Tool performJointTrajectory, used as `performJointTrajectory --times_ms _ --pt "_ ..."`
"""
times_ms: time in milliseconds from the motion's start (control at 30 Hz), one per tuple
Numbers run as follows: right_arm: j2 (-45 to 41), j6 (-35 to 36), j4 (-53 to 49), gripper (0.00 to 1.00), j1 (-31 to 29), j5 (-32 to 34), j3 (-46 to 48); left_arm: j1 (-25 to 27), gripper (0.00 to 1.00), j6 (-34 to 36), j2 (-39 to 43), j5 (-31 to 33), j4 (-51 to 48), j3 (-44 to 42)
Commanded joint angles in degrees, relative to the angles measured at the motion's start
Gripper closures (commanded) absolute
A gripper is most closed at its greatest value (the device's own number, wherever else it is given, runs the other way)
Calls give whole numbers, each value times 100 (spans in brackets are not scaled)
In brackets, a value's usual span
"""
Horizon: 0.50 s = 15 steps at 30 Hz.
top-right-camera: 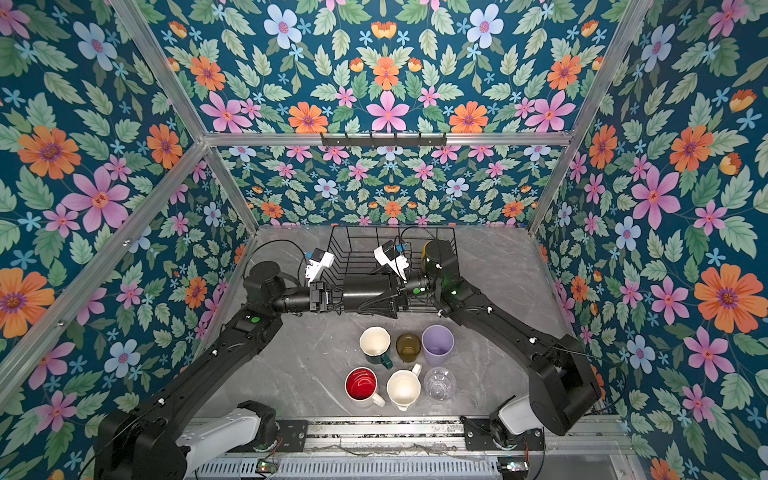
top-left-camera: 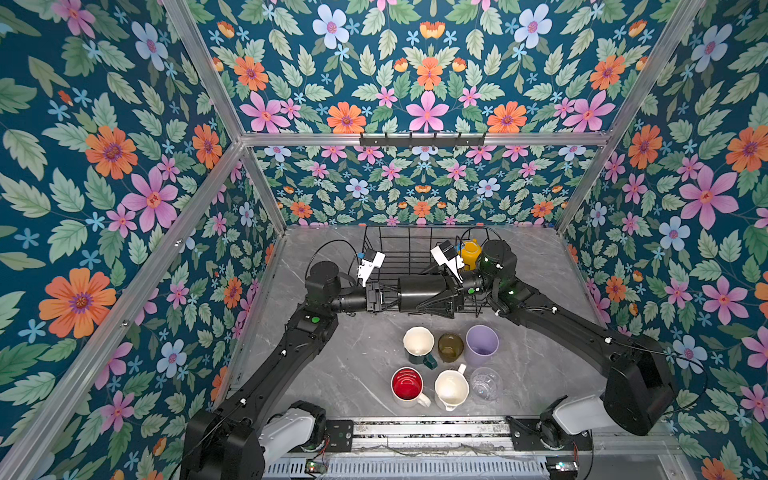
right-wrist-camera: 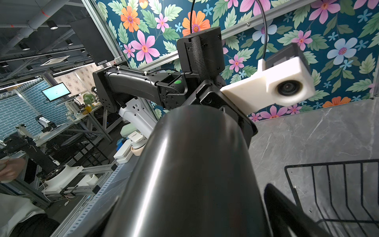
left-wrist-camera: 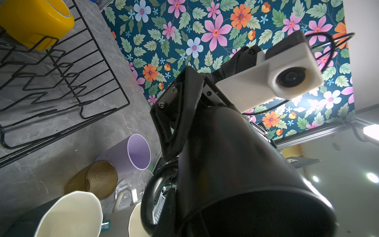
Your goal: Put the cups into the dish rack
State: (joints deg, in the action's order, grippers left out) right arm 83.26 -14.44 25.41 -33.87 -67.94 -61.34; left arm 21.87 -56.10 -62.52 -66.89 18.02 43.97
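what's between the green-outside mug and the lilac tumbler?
The olive glass, standing upright close beside both the green-outside mug and the lilac tumbler. Nothing else is in that gap. It shows in both top views.

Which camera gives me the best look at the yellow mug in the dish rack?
The left wrist view. The yellow mug is large and close there, resting among the wires of the dish rack. In both top views it is small and partly hidden behind the right arm. The right wrist view does not show it.
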Motion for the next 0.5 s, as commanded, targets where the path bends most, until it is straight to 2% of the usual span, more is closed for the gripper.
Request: performJointTrajectory --times_ms 0,100,333,467 --pt "-22 -19 185 6 -36 30 -6 0 100 -171 47 -104 651 -11" --pt "-12 -39 236 10 -58 70 3 -3 100 -252 27 -105 785 -61" --pt "-16 -76 266 30 -66 365 3 -5 100 -288 9 -112 861 -125" --pt "3 -157 153 38 -67 527 -68 -3 100 -297 3 -108 876 -161"
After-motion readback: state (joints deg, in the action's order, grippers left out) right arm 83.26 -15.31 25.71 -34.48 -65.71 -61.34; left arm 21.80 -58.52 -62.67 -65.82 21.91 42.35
